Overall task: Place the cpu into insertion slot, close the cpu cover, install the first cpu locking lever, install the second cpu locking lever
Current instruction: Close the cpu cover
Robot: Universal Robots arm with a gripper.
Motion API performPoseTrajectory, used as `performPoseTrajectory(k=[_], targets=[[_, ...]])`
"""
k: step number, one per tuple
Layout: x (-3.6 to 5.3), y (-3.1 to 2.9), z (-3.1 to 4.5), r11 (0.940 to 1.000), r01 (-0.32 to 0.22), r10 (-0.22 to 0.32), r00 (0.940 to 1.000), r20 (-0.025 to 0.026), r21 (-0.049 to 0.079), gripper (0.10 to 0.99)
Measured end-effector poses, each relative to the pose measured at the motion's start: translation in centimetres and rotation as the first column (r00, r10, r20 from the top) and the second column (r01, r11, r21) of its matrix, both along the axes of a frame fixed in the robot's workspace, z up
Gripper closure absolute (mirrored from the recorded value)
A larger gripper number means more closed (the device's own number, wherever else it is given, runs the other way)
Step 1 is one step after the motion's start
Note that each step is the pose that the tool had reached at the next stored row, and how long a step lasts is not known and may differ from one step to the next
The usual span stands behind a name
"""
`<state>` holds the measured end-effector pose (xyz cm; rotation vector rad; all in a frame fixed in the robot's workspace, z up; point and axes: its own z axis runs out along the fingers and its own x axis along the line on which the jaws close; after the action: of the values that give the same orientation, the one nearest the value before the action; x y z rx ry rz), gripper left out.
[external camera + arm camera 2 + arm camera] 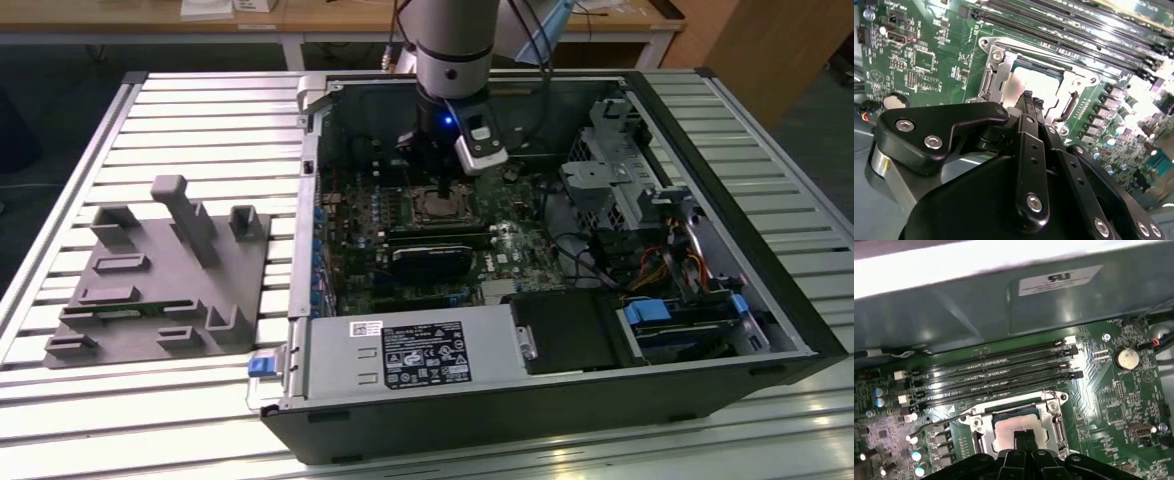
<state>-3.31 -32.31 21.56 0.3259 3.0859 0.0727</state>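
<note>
Beside memory slots [999, 371], tool [1025, 435] over cpu [1008, 425]

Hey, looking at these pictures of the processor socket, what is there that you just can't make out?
1. Second wrist view: whether the claw touches the cpu; the claw itself covers the contact spot.
2. First wrist view: the near side of the cpu cover, hidden behind the claw's body.
3. Exterior view: whether anything at the insertion slot is latched; too small, and the claw hangs over it.
</note>
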Motion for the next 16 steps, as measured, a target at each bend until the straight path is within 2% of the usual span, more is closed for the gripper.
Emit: performPoseTrajectory(k=[4,8,12,16], targets=[[-0.04,-0.24,-0.06,0.9993,-0.036,0.036,0.9993,0.0065,0.000,0.980],[-0.30,-0.80,-0.08,0.9988,-0.050,0.050,0.9987,0.0087,0.000,0.980],[-0.36,-0.86,0.00,0.9987,-0.051,0.051,0.9986,0.0093,0.000,0.980],[-0.36,-0.86,0.63,0.9987,-0.052,0.051,0.9986,0.0097,0.004,0.980]])
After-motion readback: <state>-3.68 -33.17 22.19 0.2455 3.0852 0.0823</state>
